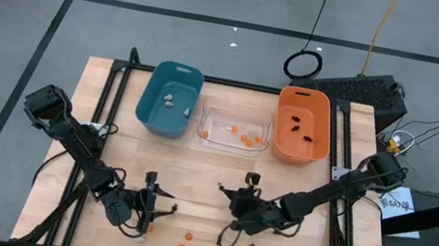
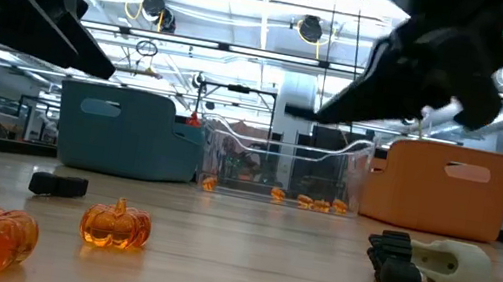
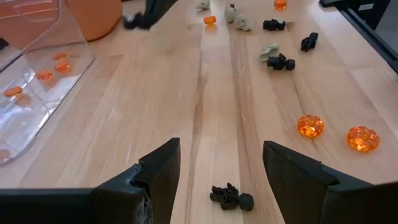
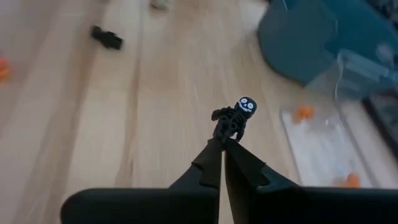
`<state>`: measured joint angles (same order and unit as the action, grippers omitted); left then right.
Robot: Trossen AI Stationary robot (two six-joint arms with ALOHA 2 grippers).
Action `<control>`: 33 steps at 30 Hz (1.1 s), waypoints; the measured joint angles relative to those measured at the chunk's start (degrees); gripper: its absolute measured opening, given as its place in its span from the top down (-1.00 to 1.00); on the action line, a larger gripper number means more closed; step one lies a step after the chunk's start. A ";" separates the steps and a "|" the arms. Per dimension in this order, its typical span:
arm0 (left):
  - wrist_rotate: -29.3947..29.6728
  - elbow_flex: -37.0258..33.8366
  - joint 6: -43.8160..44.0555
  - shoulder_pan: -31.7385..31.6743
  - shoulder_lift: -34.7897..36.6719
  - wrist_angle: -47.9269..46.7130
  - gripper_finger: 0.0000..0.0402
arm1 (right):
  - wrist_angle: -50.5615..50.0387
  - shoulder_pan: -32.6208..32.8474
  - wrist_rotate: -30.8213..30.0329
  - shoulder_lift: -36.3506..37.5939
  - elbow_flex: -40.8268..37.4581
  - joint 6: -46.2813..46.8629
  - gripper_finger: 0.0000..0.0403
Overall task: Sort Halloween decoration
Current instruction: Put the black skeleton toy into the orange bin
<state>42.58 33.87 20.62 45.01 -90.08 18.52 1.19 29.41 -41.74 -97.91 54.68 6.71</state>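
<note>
My right gripper (image 4: 222, 144) hangs above the middle of the table (image 1: 229, 195), shut on a black skeleton trinket (image 4: 233, 119) with a white face. My left gripper (image 3: 221, 155) is low over the near left of the table (image 1: 164, 204) and open. A black spidery trinket (image 3: 231, 198) lies on the wood between its fingers, untouched. Orange pumpkins (image 3: 310, 126), black pieces (image 3: 280, 62) and pale lumps (image 3: 238, 18) lie scattered along the near edge. At the back stand a teal bin (image 1: 169, 99), a clear bin (image 1: 233, 132) and an orange bin (image 1: 301, 126). My right gripper pinches the skeleton trinket by its lower end (image 4: 220, 138) between the very tips of its two fingers. The trinket sticks out beyond the fingertips, its white face farthest from them. It is lifted clear of the table.
The teal bin holds pale lumps (image 1: 168, 98), the clear bin orange pieces (image 1: 244, 136), the orange bin black pieces (image 1: 300, 128). Loose trinkets (image 1: 187, 237) lie between the two grippers near the front edge. Bare wood lies between the grippers and the bins.
</note>
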 joint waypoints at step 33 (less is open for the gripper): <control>4.86 0.00 0.02 -4.85 0.00 0.35 -0.13 | -0.58 2.56 1.05 1.14 0.07 -35.23 1.00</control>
<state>47.44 33.87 20.64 40.17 -90.08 18.88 0.62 31.97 -40.69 -96.77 54.74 -28.52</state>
